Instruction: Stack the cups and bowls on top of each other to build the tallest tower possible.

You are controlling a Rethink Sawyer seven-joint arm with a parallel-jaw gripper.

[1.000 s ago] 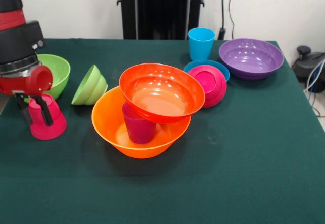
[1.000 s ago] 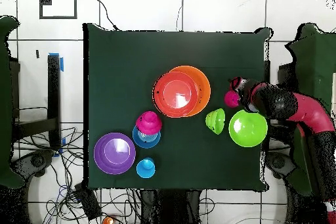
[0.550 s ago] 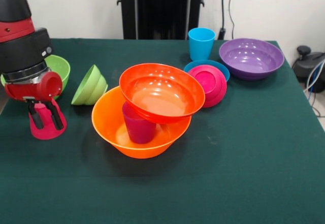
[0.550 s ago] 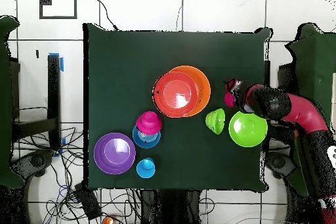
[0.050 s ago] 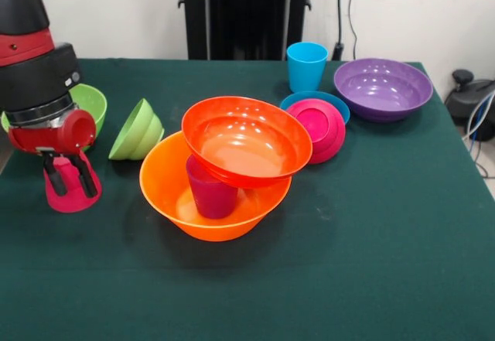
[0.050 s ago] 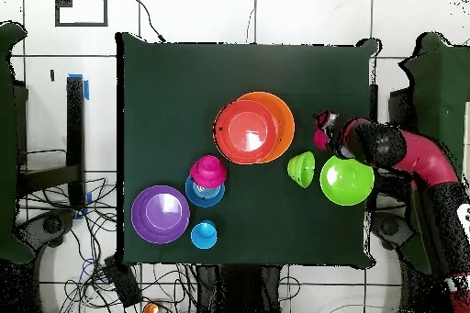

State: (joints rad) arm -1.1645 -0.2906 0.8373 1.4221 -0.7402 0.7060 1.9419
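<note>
An upside-down red-pink cup [image 5: 69, 190] stands on the table at the left. My gripper [image 5: 69, 180] is open, with both fingers in front of the cup. The overhead view shows the same gripper [image 6: 324, 131] beside that cup [image 6: 321, 139]. In the middle, the large orange bowl [image 5: 166, 182] holds a purple-magenta cup [image 5: 210, 192]. A red-orange bowl [image 5: 247, 140] rests tilted on that cup. A sky blue cup [image 5: 306, 64] stands upright at the back.
A small lime green bowl [image 5: 138, 131] lies on its side beside a large lime green bowl [image 5: 91, 103]. A pink-red bowl [image 5: 319, 128] sits upside down on a blue bowl [image 5: 298, 98]. The large purple bowl [image 5: 383, 87] is at the back right.
My gripper has moved right in the front view, and is still in front of the red-pink cup. Over the last half second nothing has visibly moved.
</note>
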